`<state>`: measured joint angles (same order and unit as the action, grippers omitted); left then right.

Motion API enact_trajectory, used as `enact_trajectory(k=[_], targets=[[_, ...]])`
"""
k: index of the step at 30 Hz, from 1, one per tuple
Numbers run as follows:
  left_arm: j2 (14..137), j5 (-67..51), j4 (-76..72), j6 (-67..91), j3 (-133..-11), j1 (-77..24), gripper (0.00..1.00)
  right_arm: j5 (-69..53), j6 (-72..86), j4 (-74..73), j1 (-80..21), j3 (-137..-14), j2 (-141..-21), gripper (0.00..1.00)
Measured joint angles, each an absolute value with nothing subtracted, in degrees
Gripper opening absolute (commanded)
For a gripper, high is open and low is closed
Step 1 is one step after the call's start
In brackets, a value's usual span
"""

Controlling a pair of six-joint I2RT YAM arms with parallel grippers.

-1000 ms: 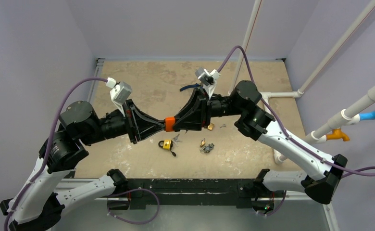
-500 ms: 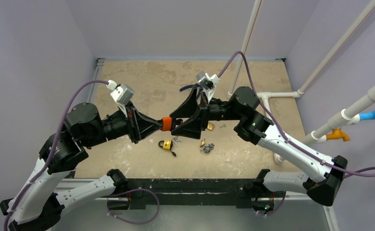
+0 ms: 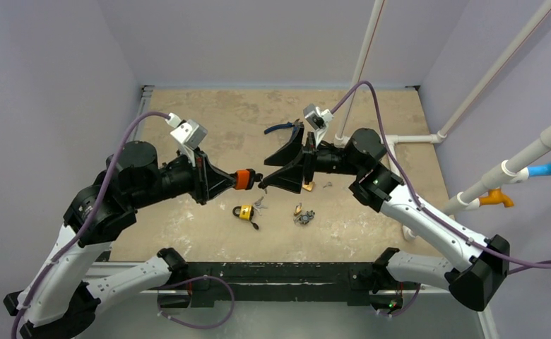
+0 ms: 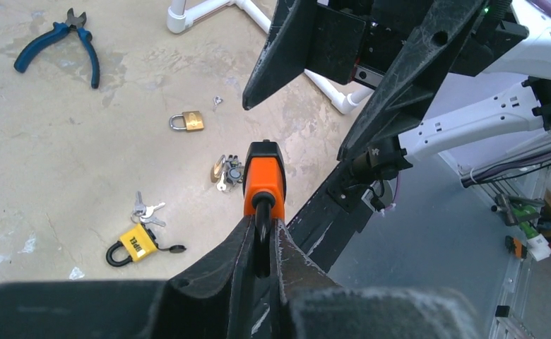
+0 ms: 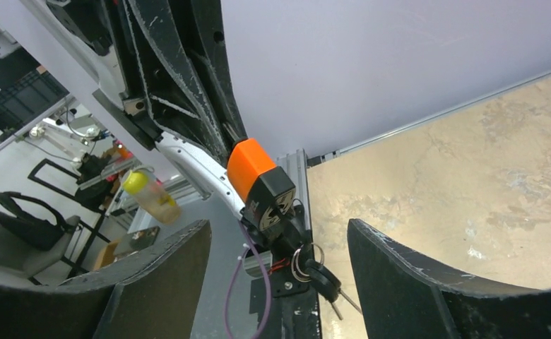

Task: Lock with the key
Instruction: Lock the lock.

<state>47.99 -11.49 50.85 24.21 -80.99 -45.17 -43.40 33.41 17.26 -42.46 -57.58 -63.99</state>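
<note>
Right gripper (image 3: 264, 176) backs away, jaws wide; left gripper (image 4: 262, 229) clamps the orange padlock (image 4: 264, 176) by its shackle, and the hanging key (image 5: 322, 277) could swing and dodge a regrasp

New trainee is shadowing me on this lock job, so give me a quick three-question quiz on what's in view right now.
1. True or false: the right gripper is shut on the keys hanging from the orange padlock.
2. The left gripper holds that padlock by: A) its shackle B) its body C) its keys.
3. Fill in: the pliers have ____ handles.
Key: 1 false; 2 A; 3 blue.
</note>
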Motion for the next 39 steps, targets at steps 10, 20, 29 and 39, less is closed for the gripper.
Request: enact_trajectory(k=[10,20,29,39], targets=[[49.8,-22.9,48.4,25.1,-80.8,-34.8,0.00,-45.2,30.3,17.5,-42.5,-57.6,-66.3,0.63],[50.8,-26.3,47.7,25.6,-80.8,-34.0,0.00,-45.8,29.7,17.8,-42.5,-57.6,-68.2,0.31],[50.6,-27.2,47.7,25.8,-80.8,-33.4,0.00,-47.5,30.0,18.5,-42.5,-57.6,-68.2,0.00],[50.0,-27.4,48.0,25.4,-80.8,-32.7,0.00,-49.3,30.3,18.5,-42.5,-57.6,-68.1,0.00]])
